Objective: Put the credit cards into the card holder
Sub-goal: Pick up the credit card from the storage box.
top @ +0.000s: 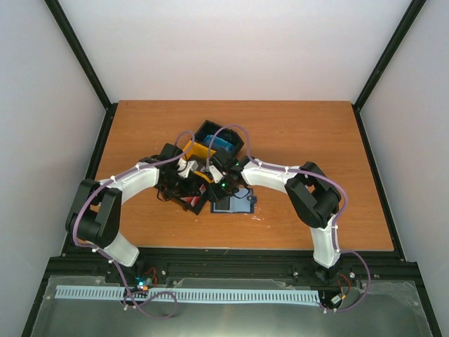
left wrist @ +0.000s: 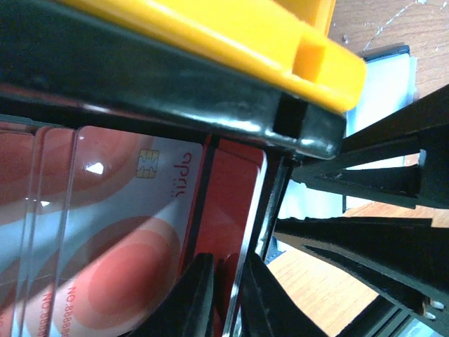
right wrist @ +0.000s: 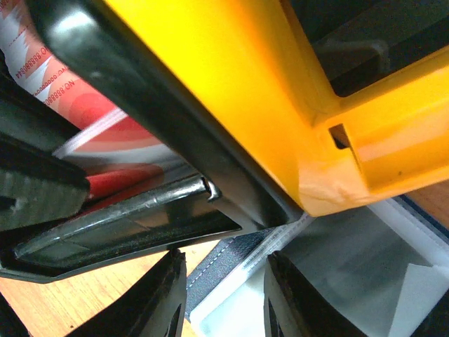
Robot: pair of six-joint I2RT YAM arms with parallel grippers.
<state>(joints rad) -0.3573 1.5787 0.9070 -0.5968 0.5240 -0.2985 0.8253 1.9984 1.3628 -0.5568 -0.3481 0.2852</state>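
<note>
Left claw fingers sit closest in the wrist view, partly open around the edge of one red card standing in the bin's near section. More cards lean stacked just beside it in the same section, front one showing a pale face with a chip. Bin's yellow divider runs right above them. Holder lies open and flat on the table at the bin's near-right corner, touching or just beside it, can't tell which. Its clear pocket faces up. Right claw hangs over the holder's bin-side edge, fingers apart, nothing clamped between them. Both claws crowd the bin's near end, close together. Bin sits mid-table, far end angled away from the arms.
</note>
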